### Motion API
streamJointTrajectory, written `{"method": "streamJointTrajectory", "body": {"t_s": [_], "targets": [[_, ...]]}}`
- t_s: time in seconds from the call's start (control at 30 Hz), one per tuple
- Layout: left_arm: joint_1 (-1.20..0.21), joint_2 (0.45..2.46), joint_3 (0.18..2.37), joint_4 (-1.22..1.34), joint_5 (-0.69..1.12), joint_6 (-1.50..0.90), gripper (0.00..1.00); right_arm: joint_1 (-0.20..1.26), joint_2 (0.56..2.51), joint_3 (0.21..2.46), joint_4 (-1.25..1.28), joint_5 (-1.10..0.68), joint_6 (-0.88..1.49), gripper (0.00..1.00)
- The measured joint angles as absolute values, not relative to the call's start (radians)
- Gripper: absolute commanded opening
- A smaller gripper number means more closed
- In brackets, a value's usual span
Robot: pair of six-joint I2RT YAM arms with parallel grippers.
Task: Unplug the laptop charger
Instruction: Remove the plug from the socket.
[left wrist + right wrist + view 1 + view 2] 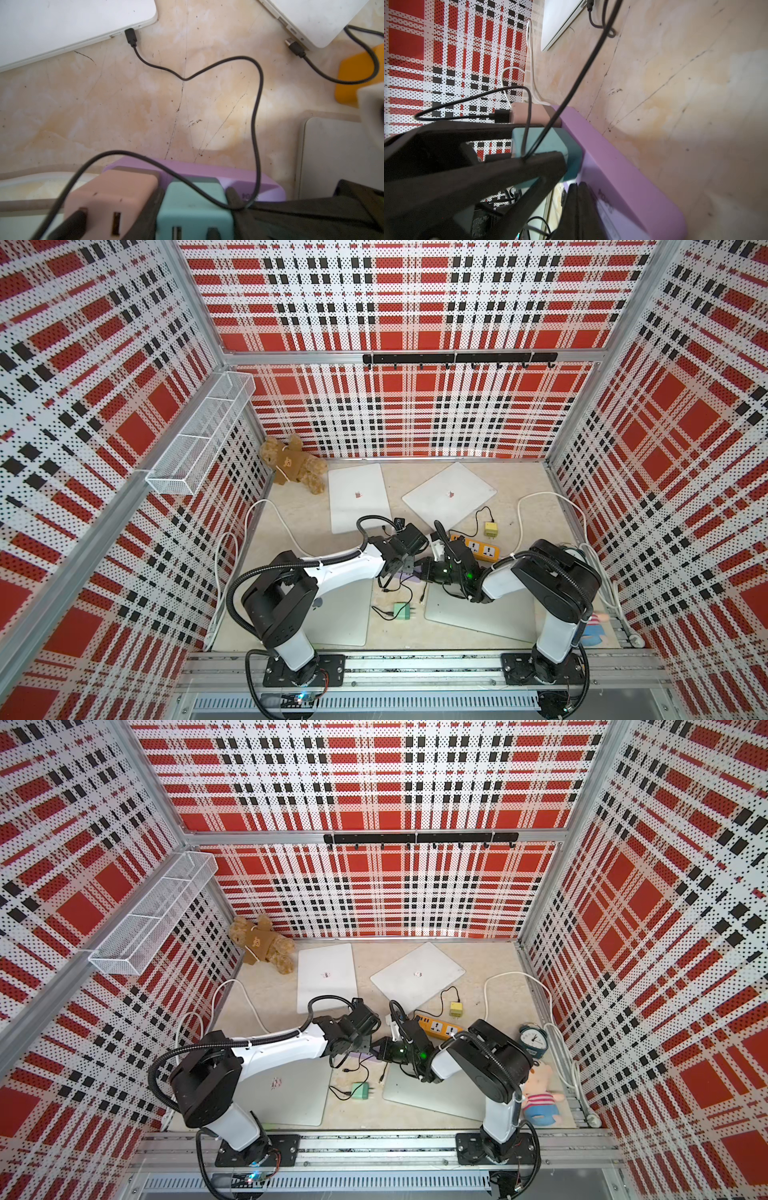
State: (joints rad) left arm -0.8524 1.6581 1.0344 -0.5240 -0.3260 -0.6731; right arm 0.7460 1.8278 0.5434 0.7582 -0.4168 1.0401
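Found left gripper [397, 568] and right gripper [428, 573] nose to nose over the strip [407, 576] in both top views, teal charger hidden beneath them. From the left wrist, saw left jaws part-open and clamped on the teal charger [193, 205], seated in the strip beside a pink charger [108, 193]; judged it light, hard and smooth, best gripped on its flat sides. From the right wrist, saw right fingers [577, 207] closed on nothing, tips down on the strip; expected stiff prongs, hence a straight pull, strip pinned.
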Motion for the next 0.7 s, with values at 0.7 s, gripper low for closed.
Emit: {"method": "streamJointTrajectory", "body": {"t_s": [0.7], "targets": [[-0.880,1.688,1.072,-0.569,-0.374,-0.669,0.25,0.746,1.856,0.527,0.814,-0.427,1.037,0.00]]}}
